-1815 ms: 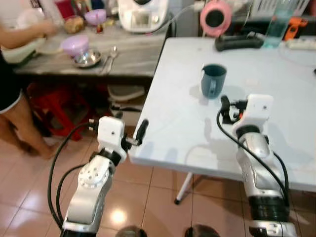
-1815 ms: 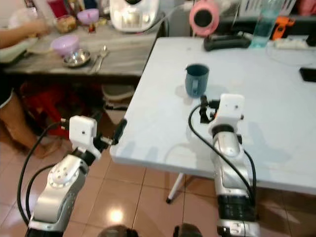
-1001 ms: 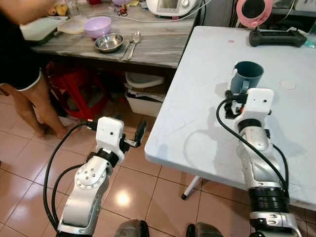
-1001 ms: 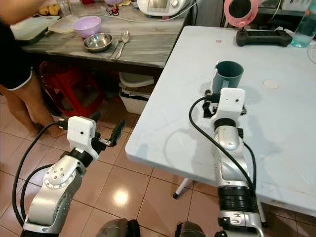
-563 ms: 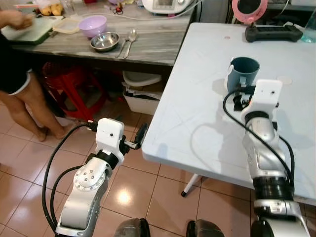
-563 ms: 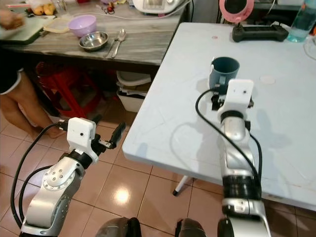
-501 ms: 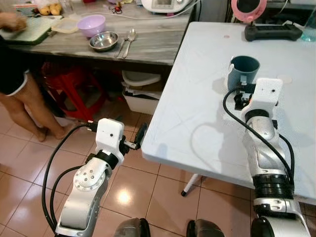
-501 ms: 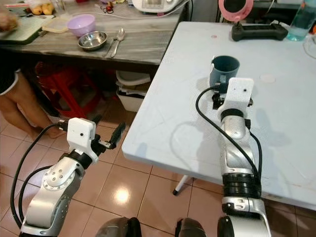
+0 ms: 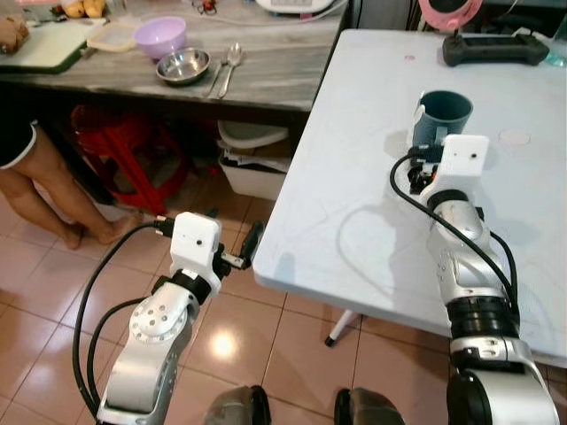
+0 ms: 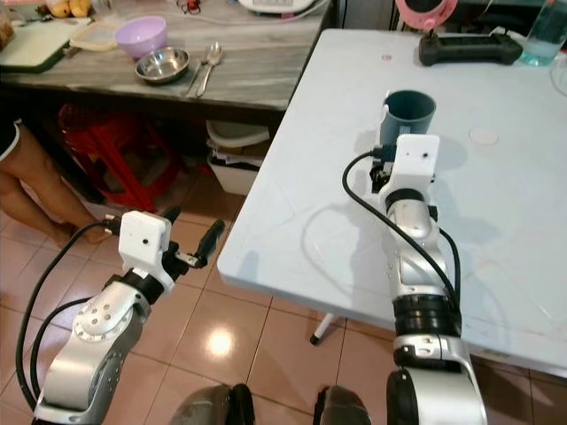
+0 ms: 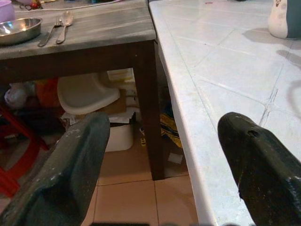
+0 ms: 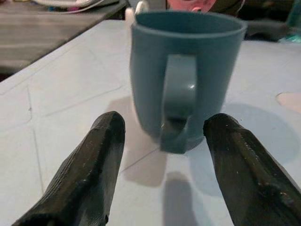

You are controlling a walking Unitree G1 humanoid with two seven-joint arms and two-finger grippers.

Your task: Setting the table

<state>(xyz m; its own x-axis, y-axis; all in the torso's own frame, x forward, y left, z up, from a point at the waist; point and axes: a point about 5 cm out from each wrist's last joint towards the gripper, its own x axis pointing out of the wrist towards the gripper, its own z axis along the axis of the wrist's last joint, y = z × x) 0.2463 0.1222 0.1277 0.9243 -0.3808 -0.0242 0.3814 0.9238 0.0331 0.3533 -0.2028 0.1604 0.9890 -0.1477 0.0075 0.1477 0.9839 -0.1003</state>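
Observation:
A blue mug [image 9: 443, 113] stands upright on the white table [image 9: 354, 204], with its handle turned towards me. My right gripper [image 12: 165, 121] is open just in front of it, low over the tabletop. Its two fingers [image 12: 101, 155] stand on either side of the handle and touch nothing. My left gripper [image 11: 164, 125] is open and empty, level with the table's near left corner and off its edge; one black finger [image 9: 251, 241] points at that edge. A purple bowl [image 9: 159, 35], a steel bowl [image 9: 182, 65], a fork and a spoon lie on the grey wooden side table [image 9: 266, 80].
A person's leg [image 9: 40, 181] is at the far left beside a red stool [image 9: 115, 150]. A white tub [image 9: 252, 168] sits under the side table. A black controller [image 9: 496, 49] and a round white disc [image 9: 512, 137] lie farther back on the white table.
The camera has shifted a little. My right gripper has edged closer to the mug's handle. The left arm has moved a little and is slightly lower.

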